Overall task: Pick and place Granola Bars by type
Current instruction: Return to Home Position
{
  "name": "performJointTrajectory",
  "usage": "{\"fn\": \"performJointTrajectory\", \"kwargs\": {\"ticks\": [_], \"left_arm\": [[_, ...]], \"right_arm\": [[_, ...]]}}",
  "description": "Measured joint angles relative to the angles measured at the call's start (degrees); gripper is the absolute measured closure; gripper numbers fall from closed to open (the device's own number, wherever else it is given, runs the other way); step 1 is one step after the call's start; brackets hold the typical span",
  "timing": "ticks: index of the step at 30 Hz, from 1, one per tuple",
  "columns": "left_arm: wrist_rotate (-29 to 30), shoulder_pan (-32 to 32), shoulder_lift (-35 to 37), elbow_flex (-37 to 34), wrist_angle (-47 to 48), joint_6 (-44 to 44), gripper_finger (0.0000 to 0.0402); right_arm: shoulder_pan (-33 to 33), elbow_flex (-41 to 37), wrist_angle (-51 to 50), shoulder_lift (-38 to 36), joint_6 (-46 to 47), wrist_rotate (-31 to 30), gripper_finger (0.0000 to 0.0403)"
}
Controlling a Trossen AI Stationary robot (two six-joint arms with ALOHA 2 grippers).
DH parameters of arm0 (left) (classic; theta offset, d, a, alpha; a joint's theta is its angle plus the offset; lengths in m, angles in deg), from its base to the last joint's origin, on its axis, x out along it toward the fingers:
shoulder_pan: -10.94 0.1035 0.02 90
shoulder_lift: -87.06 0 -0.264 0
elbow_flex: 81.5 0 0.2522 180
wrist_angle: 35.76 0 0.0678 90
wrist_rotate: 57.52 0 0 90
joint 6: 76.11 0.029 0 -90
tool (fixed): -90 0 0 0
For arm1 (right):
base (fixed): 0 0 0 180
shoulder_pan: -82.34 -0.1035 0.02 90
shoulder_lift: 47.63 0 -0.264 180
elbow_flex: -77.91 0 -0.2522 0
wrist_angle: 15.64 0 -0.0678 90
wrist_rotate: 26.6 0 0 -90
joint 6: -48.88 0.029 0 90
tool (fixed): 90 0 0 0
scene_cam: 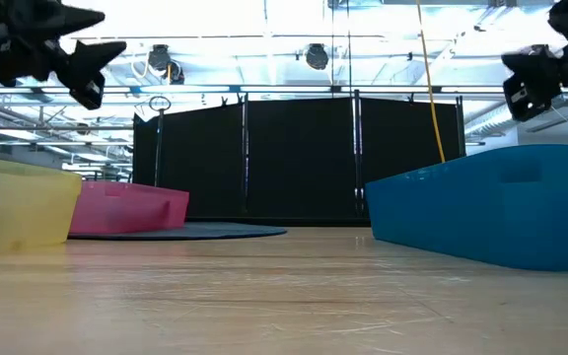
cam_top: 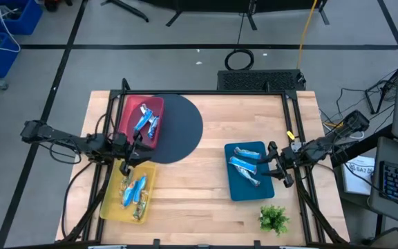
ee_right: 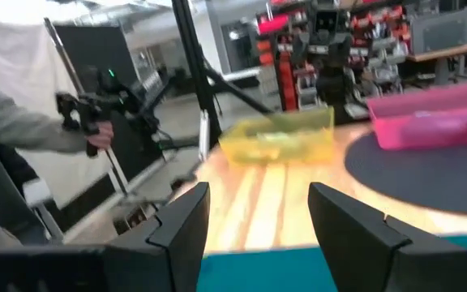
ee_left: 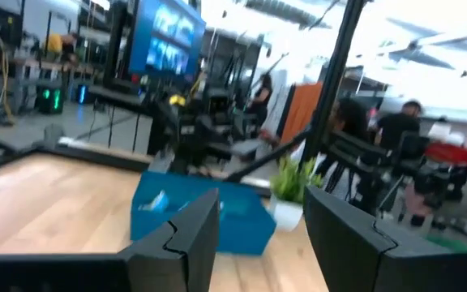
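Observation:
Blue-wrapped granola bars lie in three trays in the high view: some in the red tray (cam_top: 146,119), some in the yellow tray (cam_top: 133,191), some in the blue tray (cam_top: 246,166). My left gripper (cam_top: 131,150) hovers between the red and yellow trays; its fingers (ee_left: 258,235) are open and hold nothing. My right gripper (cam_top: 273,164) hovers at the blue tray's right edge, open and empty (ee_right: 258,223). In the low view both grippers (scene_cam: 87,69) (scene_cam: 531,84) hang well above the table.
A dark round mat (cam_top: 184,128) lies under the red tray's right side. A small green plant (cam_top: 273,218) stands near the table's near right corner. Bare wood (cam_top: 192,194) lies between the yellow and blue trays. A person's sleeve (ee_right: 14,130) shows beyond the table.

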Motion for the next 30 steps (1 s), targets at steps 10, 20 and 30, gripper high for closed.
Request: {"fn": "performJointTrajectory", "kwargs": {"ticks": [10, 20, 30], "left_arm": [[2.1, 0.0, 0.0, -0.3, 10.5, -1.6, 0.0217], [3.0, 0.0, 0.0, -0.3, 13.3, -0.8, 0.0217], [3.0, 0.0, 0.7, -0.3, 15.3, -1.3, 0.0217]], "right_arm": [[0.1, -0.1, -10.7, -4.7, 1.9, -3.5, 0.0200], [0.2, -0.1, -14.9, -4.5, 1.2, -9.6, 0.0198], [0.2, -0.1, -15.5, -1.7, 2.2, -11.1, 0.0200]]}}
